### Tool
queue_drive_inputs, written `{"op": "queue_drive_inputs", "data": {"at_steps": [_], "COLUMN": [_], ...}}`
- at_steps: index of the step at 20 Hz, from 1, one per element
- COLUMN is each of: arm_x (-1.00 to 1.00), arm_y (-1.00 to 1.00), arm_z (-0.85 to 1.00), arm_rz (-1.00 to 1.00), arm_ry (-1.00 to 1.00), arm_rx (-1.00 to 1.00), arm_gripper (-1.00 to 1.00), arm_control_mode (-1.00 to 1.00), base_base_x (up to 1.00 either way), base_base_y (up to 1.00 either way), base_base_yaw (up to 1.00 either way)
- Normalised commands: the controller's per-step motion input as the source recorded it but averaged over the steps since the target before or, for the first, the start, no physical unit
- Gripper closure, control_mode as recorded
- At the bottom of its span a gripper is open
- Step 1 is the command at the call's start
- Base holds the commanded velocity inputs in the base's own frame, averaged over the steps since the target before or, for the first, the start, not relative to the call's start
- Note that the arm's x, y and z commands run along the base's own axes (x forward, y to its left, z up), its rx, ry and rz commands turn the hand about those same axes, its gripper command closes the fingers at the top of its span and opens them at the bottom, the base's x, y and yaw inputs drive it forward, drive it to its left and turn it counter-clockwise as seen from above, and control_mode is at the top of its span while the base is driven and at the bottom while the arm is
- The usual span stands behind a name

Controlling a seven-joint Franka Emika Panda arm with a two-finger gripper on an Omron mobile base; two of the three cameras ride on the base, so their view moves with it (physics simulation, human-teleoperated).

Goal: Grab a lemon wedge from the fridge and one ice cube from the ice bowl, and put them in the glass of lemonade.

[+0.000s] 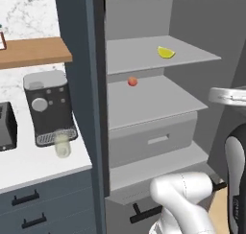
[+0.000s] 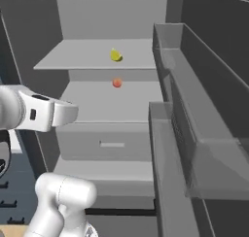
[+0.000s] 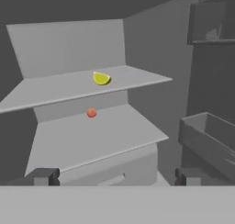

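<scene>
Spread fingers (image 3: 46, 176) face lemon wedge (image 3: 101, 78) on upper fridge (image 3: 69, 44) shelf.

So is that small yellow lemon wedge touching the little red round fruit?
Apart. Left base view: yellow lemon wedge on the upper shelf, red fruit one shelf below.
</scene>
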Motion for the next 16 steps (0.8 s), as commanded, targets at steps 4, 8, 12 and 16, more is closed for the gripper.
{"op": "queue_drive_inputs", "data": {"at_steps": [4, 8, 12, 16], "arm_x": [0.03, 0.00, 0.16, 0.73], "arm_y": [0.00, -0.02, -0.08, -0.51], "arm_z": [0.10, 0.65, 0.74, 0.06], "arm_rz": [0.02, 0.09, 0.13, 0.27], "arm_ry": [0.00, -0.04, 0.05, 0.12], "arm_rx": [0.00, -0.01, -0.03, 0.04], "arm_gripper": [-1.00, -1.00, -1.00, -1.00], "arm_control_mode": [-1.00, -1.00, -1.00, -1.00], "base_base_x": [0.25, 0.00, 0.00, 0.00], "base_base_y": [0.00, 0.00, 0.00, 0.00], "base_base_yaw": [0.08, 0.00, 0.00, 0.00]}}
